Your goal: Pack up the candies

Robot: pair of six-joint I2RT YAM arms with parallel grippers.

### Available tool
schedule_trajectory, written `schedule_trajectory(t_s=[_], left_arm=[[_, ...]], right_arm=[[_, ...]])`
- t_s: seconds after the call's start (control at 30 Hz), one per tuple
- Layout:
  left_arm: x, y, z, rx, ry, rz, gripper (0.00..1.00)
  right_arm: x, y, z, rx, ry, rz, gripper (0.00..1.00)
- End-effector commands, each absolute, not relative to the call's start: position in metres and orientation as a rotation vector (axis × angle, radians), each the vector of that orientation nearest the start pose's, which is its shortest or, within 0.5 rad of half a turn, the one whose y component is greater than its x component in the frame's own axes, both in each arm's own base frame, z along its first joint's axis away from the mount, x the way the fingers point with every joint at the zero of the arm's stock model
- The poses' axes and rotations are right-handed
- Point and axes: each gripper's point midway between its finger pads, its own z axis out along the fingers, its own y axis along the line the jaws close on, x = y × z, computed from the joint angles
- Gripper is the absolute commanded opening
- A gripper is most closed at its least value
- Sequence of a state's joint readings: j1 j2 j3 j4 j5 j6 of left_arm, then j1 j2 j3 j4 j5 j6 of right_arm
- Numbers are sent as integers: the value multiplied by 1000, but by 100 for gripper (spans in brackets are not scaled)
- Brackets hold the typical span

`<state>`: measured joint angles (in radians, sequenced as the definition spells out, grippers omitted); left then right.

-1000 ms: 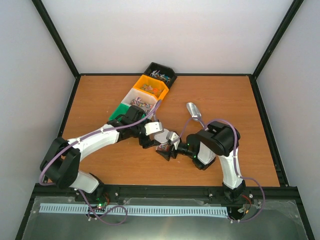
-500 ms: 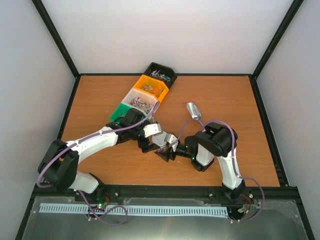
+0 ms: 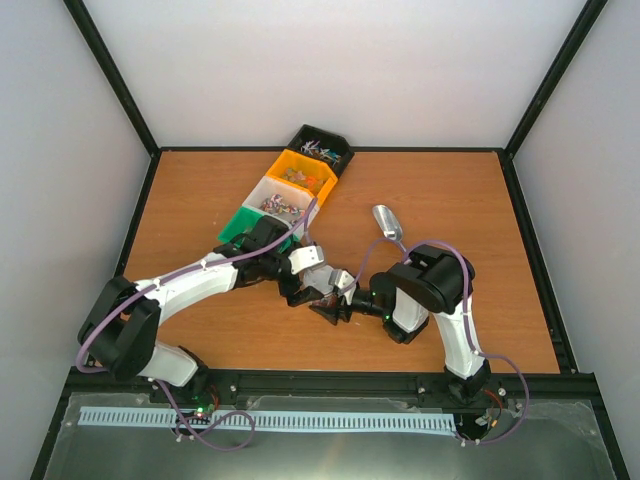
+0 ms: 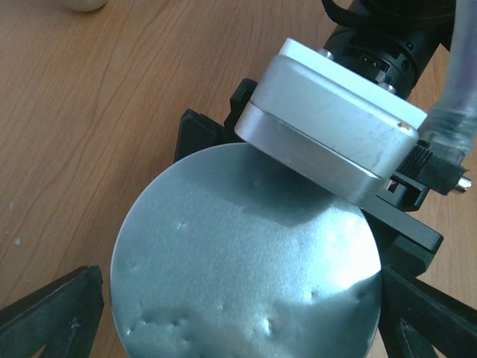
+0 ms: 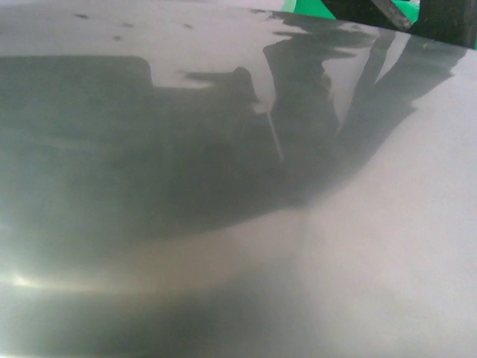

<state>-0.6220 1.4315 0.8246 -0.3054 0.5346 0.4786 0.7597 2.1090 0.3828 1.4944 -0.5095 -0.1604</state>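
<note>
The candies [image 3: 282, 205] lie as tiny mixed-colour wrapped sweets in the row of bins at the back left. A jar with a round silver lid [image 4: 246, 276] sits mid-table between both grippers [image 3: 328, 290]. My left gripper [image 4: 238, 313] is open, its black fingers [image 4: 52, 313] standing wide of the lid on either side. My right gripper [image 4: 309, 190] comes in from the opposite side, its black jaws around the jar's body below the lid. In the right wrist view the lid [image 5: 238, 224] fills the frame and hides that gripper's fingers.
Black [image 3: 335, 160], orange [image 3: 322, 187], white [image 3: 262, 190] and green [image 3: 235, 222] bins run diagonally from the back toward my left arm. A silver scoop [image 3: 388, 222] lies right of them. The green bin [image 5: 313, 9] shows at the top of the right wrist view.
My left gripper has opened wider off the jar. My right gripper's jaws have narrowed onto it. Both grippers and the jar have shifted slightly left.
</note>
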Motion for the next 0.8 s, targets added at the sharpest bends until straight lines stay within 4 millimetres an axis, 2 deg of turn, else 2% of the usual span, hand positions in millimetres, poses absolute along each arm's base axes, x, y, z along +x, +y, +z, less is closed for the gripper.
schedule_trajectory(t_s=[0.0, 0.2, 0.33, 0.5, 0.77], left_arm=[[248, -292, 127, 1421, 1900, -767, 100], [246, -293, 118, 1449, 1913, -776, 97], [240, -289, 115, 1515, 1876, -753, 84], [224, -284, 118, 1642, 1779, -757, 72], [196, -281, 120, 1848, 1624, -838, 63]], right_arm=[[223, 340, 65, -1143, 1300, 881, 74], [222, 340, 66, -1144, 1299, 884, 71], [217, 341, 66, -1162, 1284, 907, 62], [203, 342, 67, -1211, 1247, 969, 57], [184, 343, 72, -1284, 1174, 1061, 52]])
